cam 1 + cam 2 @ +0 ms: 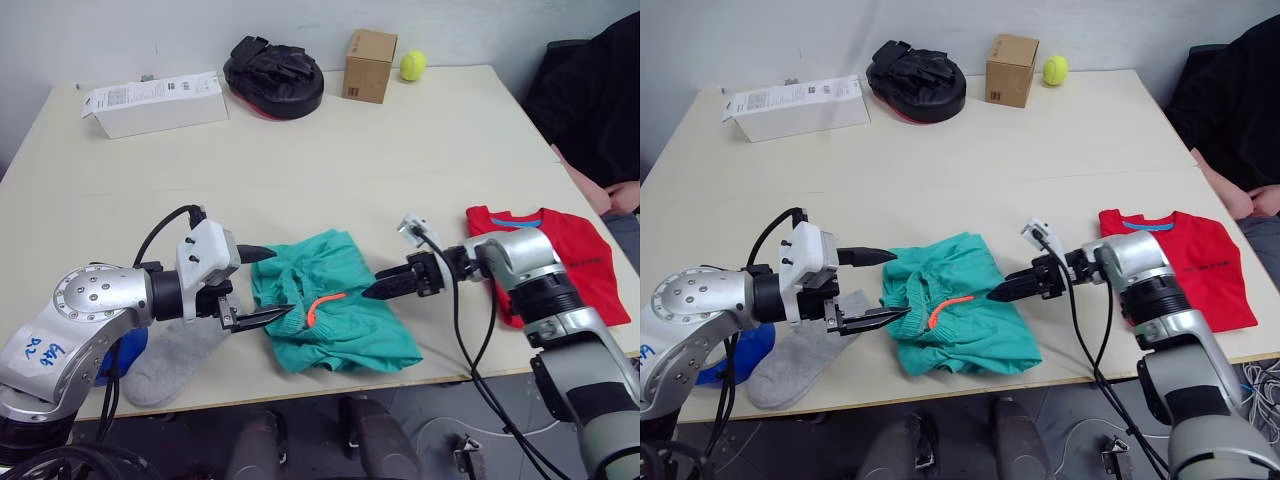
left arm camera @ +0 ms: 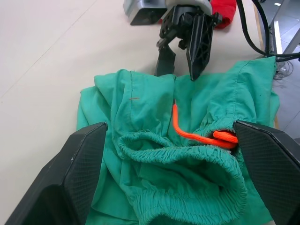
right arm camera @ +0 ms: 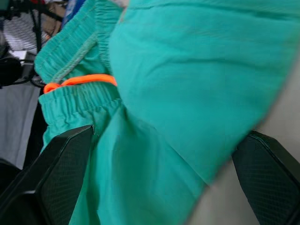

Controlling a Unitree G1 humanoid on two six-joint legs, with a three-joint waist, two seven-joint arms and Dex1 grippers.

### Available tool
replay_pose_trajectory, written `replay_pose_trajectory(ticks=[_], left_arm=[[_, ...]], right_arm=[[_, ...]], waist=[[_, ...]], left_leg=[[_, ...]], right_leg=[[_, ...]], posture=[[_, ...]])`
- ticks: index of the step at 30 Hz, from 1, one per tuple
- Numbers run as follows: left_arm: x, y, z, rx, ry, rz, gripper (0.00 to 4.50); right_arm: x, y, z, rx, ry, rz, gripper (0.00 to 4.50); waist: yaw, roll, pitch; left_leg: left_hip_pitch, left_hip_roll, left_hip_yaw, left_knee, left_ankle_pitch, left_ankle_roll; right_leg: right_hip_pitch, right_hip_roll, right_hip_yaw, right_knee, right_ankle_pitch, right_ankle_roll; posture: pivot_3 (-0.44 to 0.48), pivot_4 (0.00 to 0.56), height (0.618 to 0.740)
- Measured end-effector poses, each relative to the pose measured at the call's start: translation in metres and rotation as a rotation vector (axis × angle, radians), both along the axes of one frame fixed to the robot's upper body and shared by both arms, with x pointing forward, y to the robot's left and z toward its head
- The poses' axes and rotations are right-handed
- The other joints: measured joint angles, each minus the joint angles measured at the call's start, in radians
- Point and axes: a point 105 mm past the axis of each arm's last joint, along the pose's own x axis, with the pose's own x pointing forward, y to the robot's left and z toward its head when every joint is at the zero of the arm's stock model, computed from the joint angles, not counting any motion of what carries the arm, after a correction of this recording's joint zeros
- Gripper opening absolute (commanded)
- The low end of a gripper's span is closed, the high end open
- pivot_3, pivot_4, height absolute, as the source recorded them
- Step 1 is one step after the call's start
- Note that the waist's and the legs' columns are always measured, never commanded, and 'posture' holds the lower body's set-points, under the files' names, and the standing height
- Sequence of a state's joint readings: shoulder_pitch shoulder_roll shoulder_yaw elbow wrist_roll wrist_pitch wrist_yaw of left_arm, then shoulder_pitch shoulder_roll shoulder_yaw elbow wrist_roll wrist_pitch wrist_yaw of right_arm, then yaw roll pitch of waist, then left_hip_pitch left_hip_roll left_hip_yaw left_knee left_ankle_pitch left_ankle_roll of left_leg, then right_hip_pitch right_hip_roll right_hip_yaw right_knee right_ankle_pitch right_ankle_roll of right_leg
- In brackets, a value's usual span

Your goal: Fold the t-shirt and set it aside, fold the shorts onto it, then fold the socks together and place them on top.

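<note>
Table (image 1: 330, 150): pale, wide surface, seen from the head camera; clock directions below take the far edge as 12 and the robot's edge as 6.
Shorts (image 1: 330, 318): teal-green, bunched in a rumpled heap near the 6 o'clock edge, between the two grippers; gathered elastic hem faces the left gripper.
Orange cord (image 1: 322, 303): bright loop lying on the shorts, at their middle-left, beside the elastic hem.
Left gripper (image 1: 258, 290): at 9 o'clock of the shorts, fingers spread wide apart, one above and one below; the lower fingertip (image 1: 272, 316) touches the shorts' hem, nothing pinched between them.
Right gripper (image 1: 385, 288): at 3 o'clock of the shorts, pointing toward them, tips at the fabric's right edge; in the wrist views its fingers stand apart with the teal cloth between and below them, not closed on it.
T-shirt (image 1: 575, 255): red, lying flat at the table's 4 o'clock corner, blue collar band at its far side, small dark print on the chest; partly covered by the right arm, well apart from the shorts.
Socks (image 1: 180, 358): one light grey sock lies flat under the left arm near 7 o'clock, just beside the shorts; a second cannot be made out.
Blue item (image 1: 125, 355): small, beside the sock, mostly hidden by the arm.
White box (image 1: 155, 103): long, at 11 o'clock.
Black padded mitt (image 1: 272, 73): at 12 o'clock.
Cardboard box (image 1: 369, 65): just right of the mitt.
Yellow-green ball (image 1: 413, 65): beside the cardboard box.
Person (image 1: 600, 110): dark-sleeved, seated at the table's 3 o'clock side.
</note>
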State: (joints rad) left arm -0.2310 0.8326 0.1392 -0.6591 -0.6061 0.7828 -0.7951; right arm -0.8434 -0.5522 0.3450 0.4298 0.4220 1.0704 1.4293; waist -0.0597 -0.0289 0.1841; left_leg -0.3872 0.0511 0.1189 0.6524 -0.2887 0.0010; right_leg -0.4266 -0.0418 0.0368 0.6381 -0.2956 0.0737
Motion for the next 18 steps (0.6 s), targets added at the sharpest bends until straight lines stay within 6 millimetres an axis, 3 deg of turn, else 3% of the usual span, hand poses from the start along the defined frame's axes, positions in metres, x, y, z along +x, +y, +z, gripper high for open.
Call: replay_pose_trajectory(ticks=[6, 8, 18], left_arm=[[0.001, 0.000, 0.000, 0.000, -0.003, 0.007, 4.50], [0.001, 0.000, -0.001, 0.005, -0.007, 0.005, 4.50], [0.001, -0.001, -0.002, 0.015, -0.010, -0.002, 4.50]], right_arm=[[-0.008, 0.026, -0.004, 0.027, 0.034, 0.069, 4.49], [-0.005, 0.034, -0.005, 0.039, 0.056, 0.062, 4.12], [0.002, 0.040, -0.013, 0.038, 0.090, 0.009, 0.74]], waist=[[-0.001, -0.001, -0.001], [-0.007, -0.003, -0.002], [-0.023, -0.011, -0.007]], left_leg=[[0.001, 0.000, 0.000, 0.000, 0.000, -0.001], [0.002, 0.000, 0.000, 0.000, 0.001, -0.001], [0.002, 0.000, -0.002, -0.001, 0.002, -0.004]], right_leg=[[0.000, 0.000, 0.000, 0.002, 0.000, -0.001], [0.000, 0.000, 0.000, 0.003, 0.000, -0.001], [0.000, 0.000, -0.001, 0.005, -0.001, -0.003]], posture=[[0.000, 0.150, 0.740], [0.000, 0.150, 0.740], [0.000, 0.150, 0.740]])
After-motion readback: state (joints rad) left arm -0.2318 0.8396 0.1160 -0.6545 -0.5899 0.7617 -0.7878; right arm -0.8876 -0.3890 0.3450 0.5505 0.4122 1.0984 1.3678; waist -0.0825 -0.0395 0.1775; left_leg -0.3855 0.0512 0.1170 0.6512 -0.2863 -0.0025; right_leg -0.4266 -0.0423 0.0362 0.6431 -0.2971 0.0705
